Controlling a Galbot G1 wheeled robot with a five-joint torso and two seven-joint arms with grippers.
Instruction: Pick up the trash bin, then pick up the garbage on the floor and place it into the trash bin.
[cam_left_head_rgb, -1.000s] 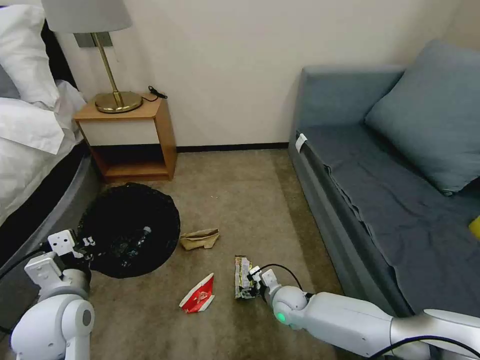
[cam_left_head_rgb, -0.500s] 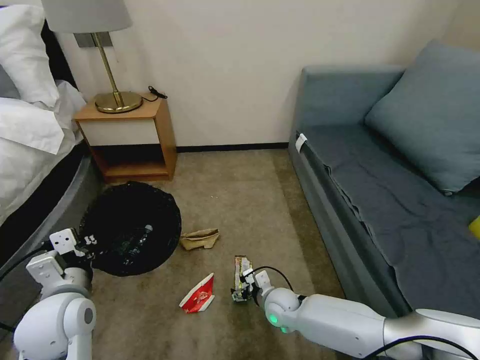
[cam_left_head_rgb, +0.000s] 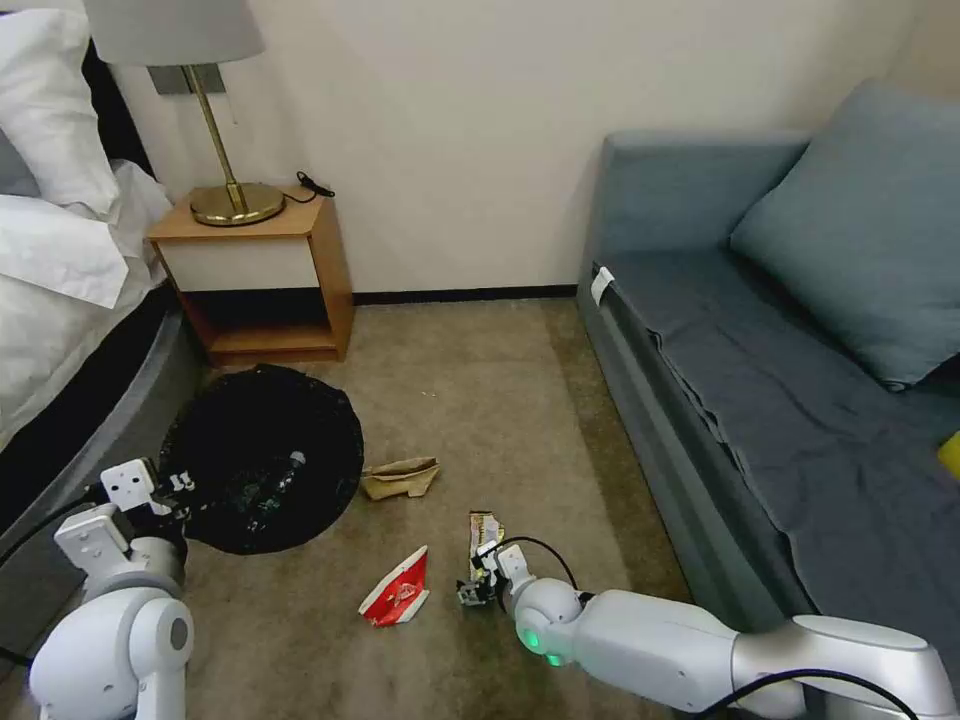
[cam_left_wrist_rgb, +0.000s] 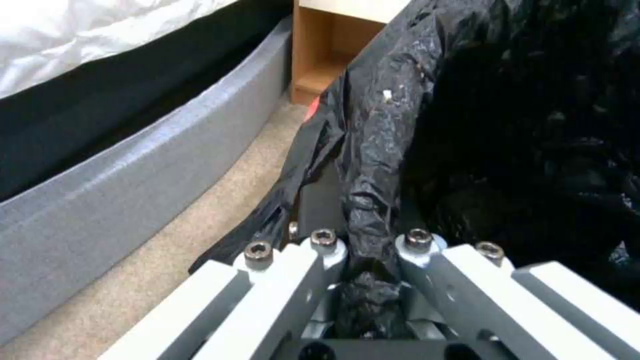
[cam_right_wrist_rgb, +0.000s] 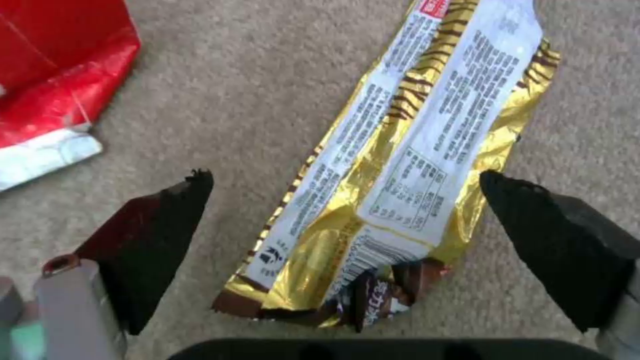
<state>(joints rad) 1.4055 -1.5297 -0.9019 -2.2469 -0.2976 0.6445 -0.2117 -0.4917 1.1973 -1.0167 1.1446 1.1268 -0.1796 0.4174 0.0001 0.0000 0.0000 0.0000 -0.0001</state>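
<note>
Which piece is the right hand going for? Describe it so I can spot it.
On the carpet beside the grey sofa, the open right hand straddles a gold foil snack wrapper lying flat. Unlike the red carton and tan paper bag, it is shiny with white print panels.

Printed text shows, but none of it can be read

The wrapper (cam_right_wrist_rgb: 400, 150), gold with brown stripes, carries white panels of fine dark print and a small ruled table, all too small to make out; a red patch with white marks at its far end and a brown flap with pale characters at its near end are likewise unreadable. The carton (cam_right_wrist_rgb: 50, 85), red and white, shows no legible lettering in the right wrist view, and in the head view its red face (cam_left_head_rgb: 398, 590) bears only a faint pale mark that cannot be read.
</note>
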